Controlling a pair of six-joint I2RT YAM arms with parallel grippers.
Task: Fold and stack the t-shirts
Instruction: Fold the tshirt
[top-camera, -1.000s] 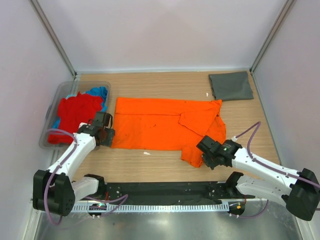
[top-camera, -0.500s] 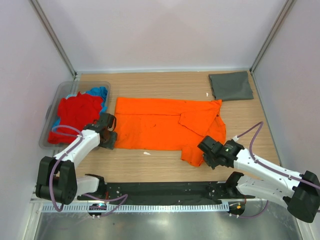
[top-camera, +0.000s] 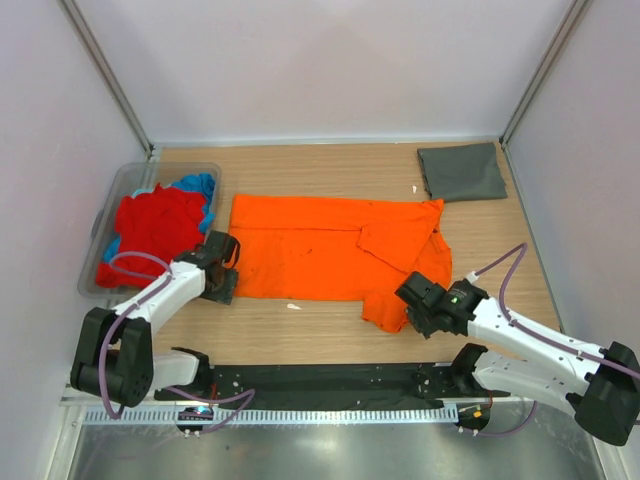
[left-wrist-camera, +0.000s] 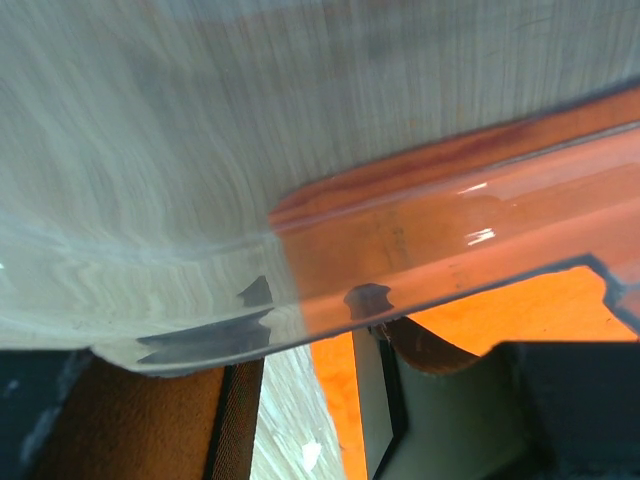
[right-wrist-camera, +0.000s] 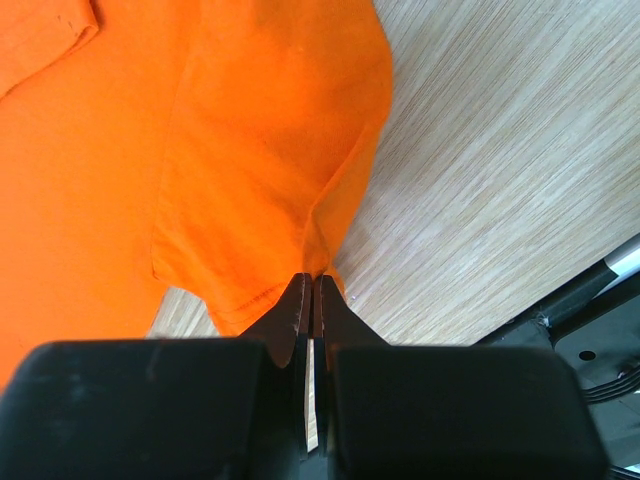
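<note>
A bright orange t-shirt (top-camera: 310, 245) lies spread on the wooden table. My right gripper (top-camera: 408, 310) is shut on a pinched fold at its near right edge, as the right wrist view shows (right-wrist-camera: 310, 282) with orange cloth (right-wrist-camera: 250, 130) bunched at the tips. My left gripper (top-camera: 222, 285) is open at the shirt's near left corner. In the left wrist view (left-wrist-camera: 310, 360) the shirt's edge (left-wrist-camera: 335, 400) lies between the fingers, untouched by the pads. A dark grey t-shirt (top-camera: 462, 172) lies folded at the back right. Red (top-camera: 150, 225) and blue (top-camera: 195, 185) t-shirts sit in the tub.
The clear plastic tub (top-camera: 130, 172) stands at the left, close beside my left gripper; a clear glossy edge (left-wrist-camera: 200, 300) crosses the left wrist view. Small white scraps (top-camera: 293, 306) lie on the table. A black rail (top-camera: 330, 380) runs along the near edge.
My left gripper has moved down and slightly right, at the orange shirt's near left corner. The right gripper has stayed shut on the shirt, hardly moving.
</note>
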